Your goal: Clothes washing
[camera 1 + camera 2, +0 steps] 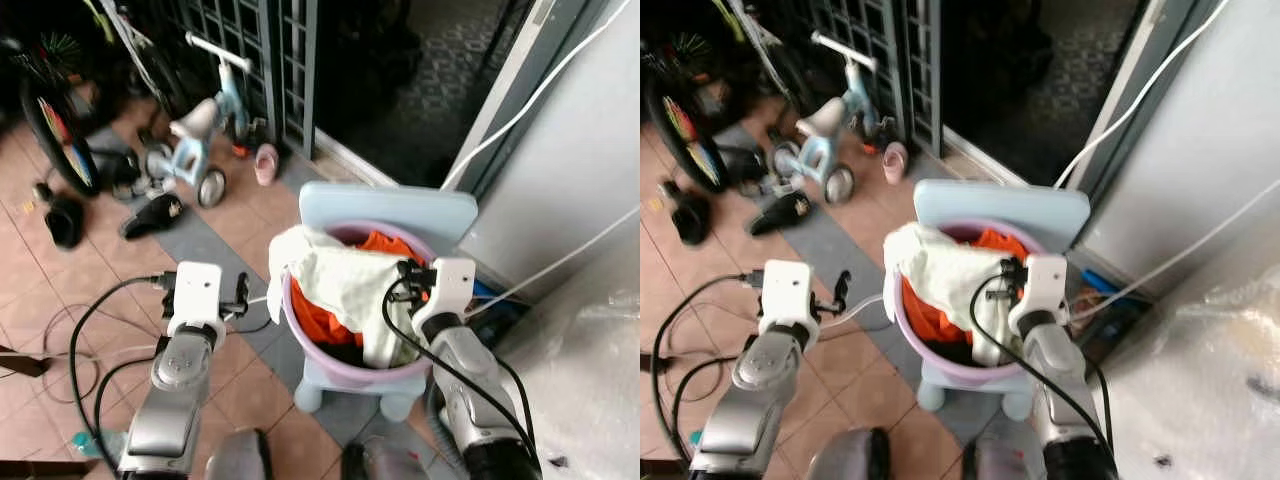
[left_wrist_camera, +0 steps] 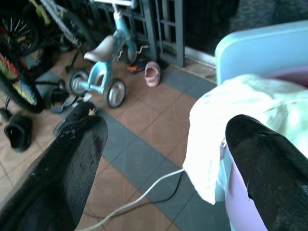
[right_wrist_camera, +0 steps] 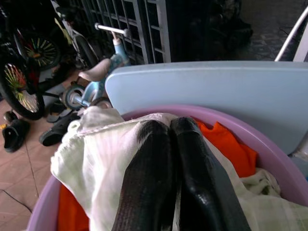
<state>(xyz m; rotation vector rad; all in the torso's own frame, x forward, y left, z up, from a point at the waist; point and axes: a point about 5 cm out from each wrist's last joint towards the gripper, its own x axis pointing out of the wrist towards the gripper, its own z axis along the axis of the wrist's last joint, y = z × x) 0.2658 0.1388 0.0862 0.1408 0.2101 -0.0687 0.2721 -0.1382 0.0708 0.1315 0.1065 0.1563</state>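
A purple basin [image 1: 345, 375] stands on a light blue plastic stool [image 1: 390, 205], straight ahead of me. A pale cream cloth [image 1: 345, 280] lies across the top of the basin and hangs over its left rim. Under it shows an orange garment [image 1: 318, 322]. My right gripper [image 3: 168, 126] is shut, its fingers pinching the cream cloth [image 3: 101, 154] over the basin. My left gripper [image 2: 166, 125] is open, held over the floor to the left of the basin, with the hanging cloth edge [image 2: 211, 144] close beside one finger.
A child's blue tricycle [image 1: 205, 130], a bicycle wheel [image 1: 55, 130], black sandals [image 1: 152, 213] and a pink shoe [image 1: 265, 163] lie on the tiled floor at the far left, before a metal gate [image 1: 255, 50]. A grey wall [image 1: 580, 150] and plastic sheeting [image 1: 590, 380] stand right.
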